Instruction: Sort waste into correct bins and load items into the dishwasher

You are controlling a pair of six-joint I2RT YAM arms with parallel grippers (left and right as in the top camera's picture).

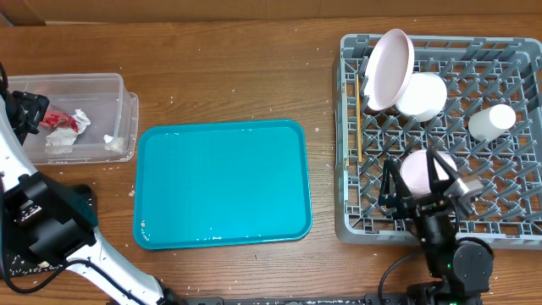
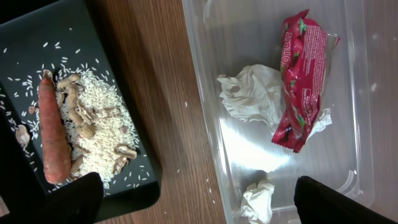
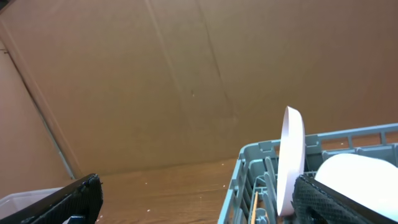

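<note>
The clear tub (image 1: 118, 93) at the far left holds a red wrapper (image 2: 301, 78) and crumpled tissues (image 2: 252, 96). Beside it a black tray (image 2: 37, 37) carries a carrot (image 2: 53, 134) and rice scraps (image 2: 99, 134). My left gripper (image 2: 205, 202) hangs open above the strip of table between tub and tray, holding nothing. The grey dish rack (image 1: 508, 229) on the right holds an upright plate (image 1: 388, 69), two bowls (image 1: 421, 95), a cup (image 1: 491, 121) and chopsticks (image 1: 358, 127). My right gripper (image 1: 417, 182) stands open and empty over the rack's near bowl (image 1: 417, 168).
An empty teal serving tray (image 1: 222, 182) lies mid-table between tub and rack. A cardboard wall (image 3: 186, 74) stands behind the table. Loose rice grains dot the wood near the black tray. My left arm (image 1: 42, 216) covers the front left corner.
</note>
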